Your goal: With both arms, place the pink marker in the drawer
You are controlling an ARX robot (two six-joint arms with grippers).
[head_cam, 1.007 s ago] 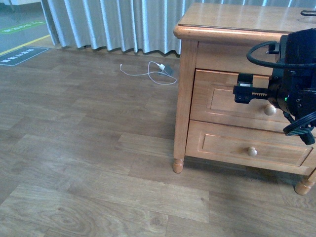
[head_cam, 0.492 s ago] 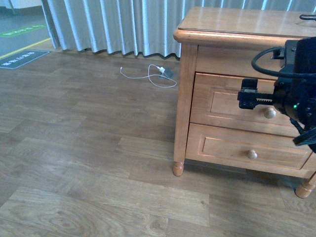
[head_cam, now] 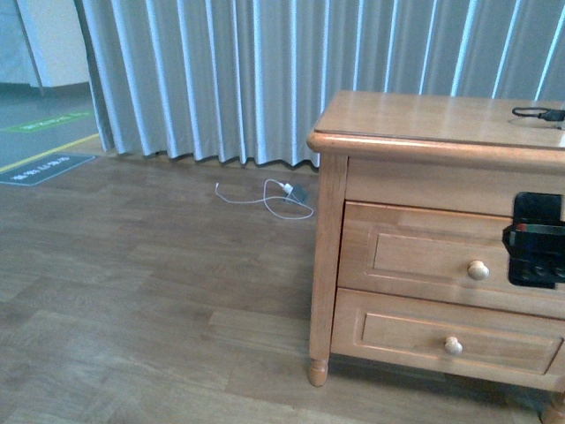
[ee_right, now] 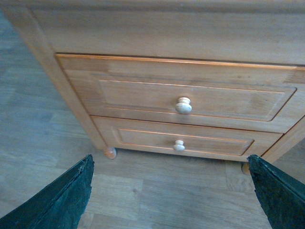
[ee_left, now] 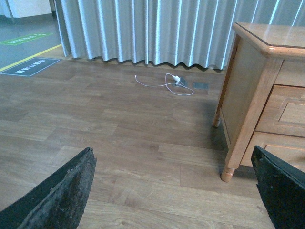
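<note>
At the right edge of the front view, my right gripper [head_cam: 535,240] now shows only as a black block cut by the frame, level with the drawer [head_cam: 441,256] and just right of its pale knob [head_cam: 478,270]. A second ago the whole wrist and its cable loop filled that side, with a toothed finger reaching across the drawer front; the camera has since tilted up, so the curtain [head_cam: 265,79] fills the upper frame and the dresser top [head_cam: 424,119] sits lower. The drawer remains shut, so I judge the opening step is not yet done. A white charger cable [head_cam: 269,196] lies on the floor by the curtain.

In the left wrist view, the left gripper [ee_left: 176,191] hangs spread wide, its two dark fingers [ee_left: 62,195] in the lower corners, holding nothing, facing bare floor with the dresser's side at right. It is well apart from the drawer.

In the right wrist view, the jaws stand wide and empty, fingers [ee_right: 59,200] in the lower corners, squared on the drawer front with the knob [ee_right: 183,105] at centre and the lower drawer [ee_right: 186,140] beneath.

The pink marker appears in none of my views.
</note>
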